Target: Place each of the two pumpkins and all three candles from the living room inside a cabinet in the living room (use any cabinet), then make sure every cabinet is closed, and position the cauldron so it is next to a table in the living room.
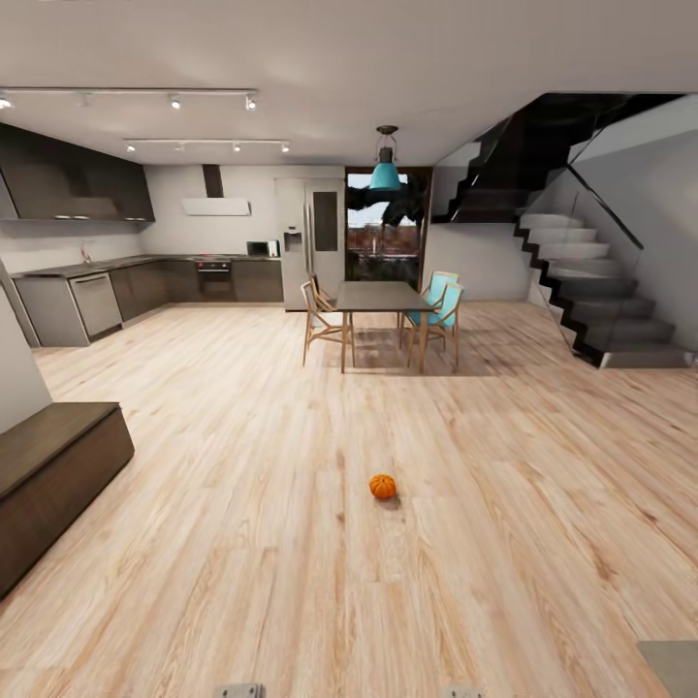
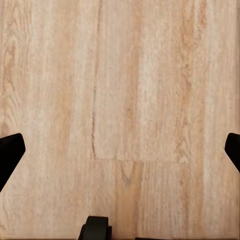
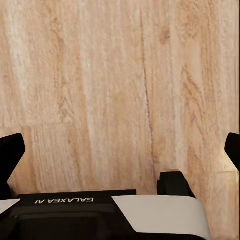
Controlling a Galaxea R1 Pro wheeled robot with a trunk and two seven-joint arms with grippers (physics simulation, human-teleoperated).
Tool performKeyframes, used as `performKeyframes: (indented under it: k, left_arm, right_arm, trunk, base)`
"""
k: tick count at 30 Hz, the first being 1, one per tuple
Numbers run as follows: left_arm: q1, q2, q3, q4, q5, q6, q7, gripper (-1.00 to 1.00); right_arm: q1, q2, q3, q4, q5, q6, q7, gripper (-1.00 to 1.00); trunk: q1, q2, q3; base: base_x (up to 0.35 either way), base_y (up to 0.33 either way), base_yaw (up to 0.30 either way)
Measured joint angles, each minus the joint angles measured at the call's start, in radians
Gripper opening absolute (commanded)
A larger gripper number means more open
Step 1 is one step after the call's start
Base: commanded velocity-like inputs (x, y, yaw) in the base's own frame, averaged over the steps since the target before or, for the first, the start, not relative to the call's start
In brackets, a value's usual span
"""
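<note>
One small orange pumpkin (image 1: pixel 383 486) lies alone on the wooden floor ahead of me, near the middle of the head view. A long low dark-brown cabinet (image 1: pixel 48 475) stands against the wall at the left, its fronts shut. My left gripper (image 2: pixel 120 150) hangs over bare floorboards, its two black fingertips (image 2: pixel 10 152) spread wide with nothing between them. My right gripper (image 3: pixel 120 150) is likewise open over bare floor, with part of the robot's base below it. The candles and the cauldron are out of view.
A dining table (image 1: pixel 380 297) with several chairs stands further back in the room. A kitchen (image 1: pixel 145 281) runs along the far left wall and a staircase (image 1: pixel 591 301) rises at the right. A grey surface corner (image 1: pixel 674 664) shows at the bottom right.
</note>
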Motion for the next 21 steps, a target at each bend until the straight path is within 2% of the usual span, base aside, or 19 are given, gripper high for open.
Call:
performKeyframes:
  k: [6,15,21]
  left_arm:
    - [0.000,0.000,0.001,0.000,0.000,-0.001,0.000,1.00]
    - [0.000,-0.001,0.001,0.000,0.000,0.001,0.001,1.00]
    - [0.000,0.002,0.003,0.000,0.000,-0.001,-0.001,1.00]
  right_arm:
    - [0.000,0.010,0.004,0.000,0.002,0.001,-0.060,1.00]
    - [0.000,0.024,0.007,0.000,0.008,0.003,-0.065,1.00]
    - [0.000,0.026,0.008,0.000,0.009,0.004,-0.065,1.00]
  trunk:
    - [0.000,0.000,0.000]
    - [0.000,0.000,0.000]
    - [0.000,0.000,0.000]
  base:
    - [-0.020,-0.019,0.000]
    - [-0.086,-0.044,0.000]
    - [0.213,-0.021,0.018]
